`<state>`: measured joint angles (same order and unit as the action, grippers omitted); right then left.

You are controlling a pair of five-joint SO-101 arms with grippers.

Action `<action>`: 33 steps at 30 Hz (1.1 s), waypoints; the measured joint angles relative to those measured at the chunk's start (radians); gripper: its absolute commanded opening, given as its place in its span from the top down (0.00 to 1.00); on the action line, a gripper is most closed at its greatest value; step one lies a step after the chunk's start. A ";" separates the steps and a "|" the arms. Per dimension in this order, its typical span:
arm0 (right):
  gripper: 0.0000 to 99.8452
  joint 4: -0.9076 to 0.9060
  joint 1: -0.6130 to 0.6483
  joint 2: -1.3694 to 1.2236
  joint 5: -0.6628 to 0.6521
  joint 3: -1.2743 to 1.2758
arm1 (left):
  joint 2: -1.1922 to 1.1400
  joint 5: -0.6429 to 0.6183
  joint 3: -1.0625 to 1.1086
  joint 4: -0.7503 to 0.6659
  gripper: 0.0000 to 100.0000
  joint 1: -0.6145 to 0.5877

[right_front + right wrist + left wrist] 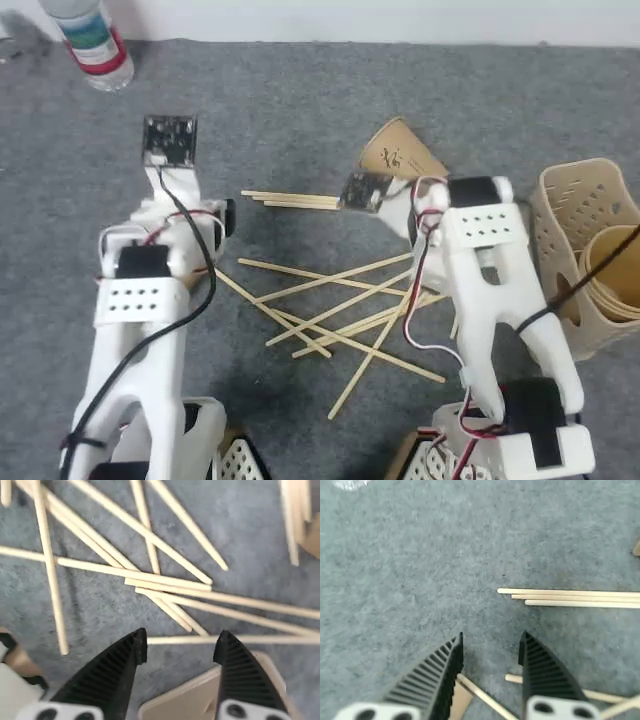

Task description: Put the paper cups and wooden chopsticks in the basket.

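Wooden chopsticks [340, 310] lie crisscrossed on the grey surface [300, 100] between your arms. Your right jaws are spread over them and your left jaws are spread beside them, both empty. Farther off, a paper cup [400, 150] lies tipped, its dark print unreadable. Nested cups [612, 270] sit in the basket [575, 200]. A labelled bottle [92, 40] stands farthest.

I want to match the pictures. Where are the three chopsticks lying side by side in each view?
High view: the three chopsticks lie near the picture's middle, above the crossed pile.
Left wrist view: the three chopsticks lie ahead of the open left gripper, apart from it.
Right wrist view: cannot tell; a bundle past the right gripper may be them.
Shared landmark: the crossed pile, near both grippers.
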<state>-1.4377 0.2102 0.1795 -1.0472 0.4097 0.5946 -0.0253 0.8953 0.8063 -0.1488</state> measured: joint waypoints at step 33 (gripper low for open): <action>0.77 0.427 -0.063 -0.279 -0.339 0.149 | 0.002 -0.012 0.270 -0.391 0.82 0.023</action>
<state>-1.0111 0.1473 -0.0997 -1.3863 0.5585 0.5961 -0.0376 1.1653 0.4150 -0.1258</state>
